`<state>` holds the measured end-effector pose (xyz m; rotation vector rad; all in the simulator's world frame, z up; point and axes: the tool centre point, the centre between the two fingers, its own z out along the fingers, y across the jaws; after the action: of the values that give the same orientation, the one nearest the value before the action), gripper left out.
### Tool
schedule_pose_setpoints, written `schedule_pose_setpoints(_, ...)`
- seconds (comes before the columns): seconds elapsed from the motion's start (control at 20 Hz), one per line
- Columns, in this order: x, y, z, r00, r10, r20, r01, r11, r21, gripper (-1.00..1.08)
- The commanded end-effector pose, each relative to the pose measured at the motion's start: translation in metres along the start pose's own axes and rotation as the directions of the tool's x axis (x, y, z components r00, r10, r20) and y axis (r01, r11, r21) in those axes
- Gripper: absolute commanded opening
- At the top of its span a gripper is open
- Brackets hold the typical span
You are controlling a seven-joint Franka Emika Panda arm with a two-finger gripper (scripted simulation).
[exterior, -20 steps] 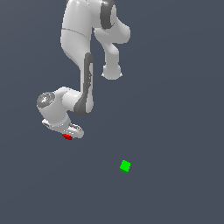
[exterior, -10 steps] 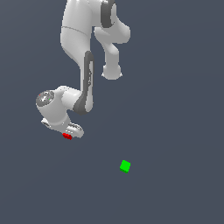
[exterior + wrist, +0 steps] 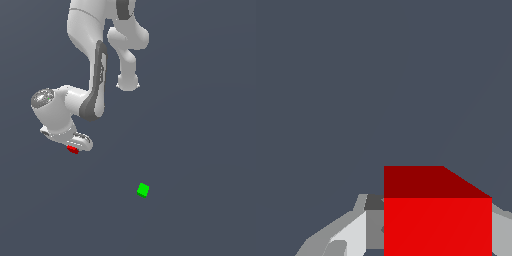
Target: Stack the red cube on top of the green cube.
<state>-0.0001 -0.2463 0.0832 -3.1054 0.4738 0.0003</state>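
Note:
The red cube [image 3: 73,149] shows as a small red sliver under the white hand at the exterior view's left. My gripper [image 3: 76,147] is shut on it, and the hand hides most of the cube. In the wrist view the red cube [image 3: 437,220] fills the space between my grey fingers [image 3: 351,232], close to the camera. The green cube [image 3: 143,190] lies alone on the dark floor, lower and toward the exterior view's right of the gripper, well apart from it. The wrist view does not show the green cube.
The white arm [image 3: 92,65] rises from the hand toward the top of the exterior view, with its elbow [image 3: 127,80] hanging above the middle. The floor [image 3: 200,150] is a plain dark grey surface.
The hand and the red cube in it have risen a little and shifted slightly toward the exterior view's left. The green cube has stayed where it was.

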Motion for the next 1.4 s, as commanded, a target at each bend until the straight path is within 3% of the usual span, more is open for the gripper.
schedule_pose_setpoints(0.0,0.000,0.000,-0.016,1.000,0.000,0.000,0.000,1.000,0.000,-1.00)
schedule_pose_setpoints(0.5,0.001,0.000,-0.035,1.000,0.000,-0.001,0.000,1.000,0.000,-1.00)
schedule_pose_setpoints(0.75,0.003,-0.014,-0.033,1.000,0.000,-0.001,0.000,1.000,0.000,-1.00)
schedule_pose_setpoints(1.0,0.009,-0.049,-0.027,1.000,0.000,-0.001,0.000,1.000,0.000,-1.00)
schedule_pose_setpoints(1.35,0.022,-0.122,-0.015,1.000,0.000,-0.001,0.000,1.000,0.000,-1.00)
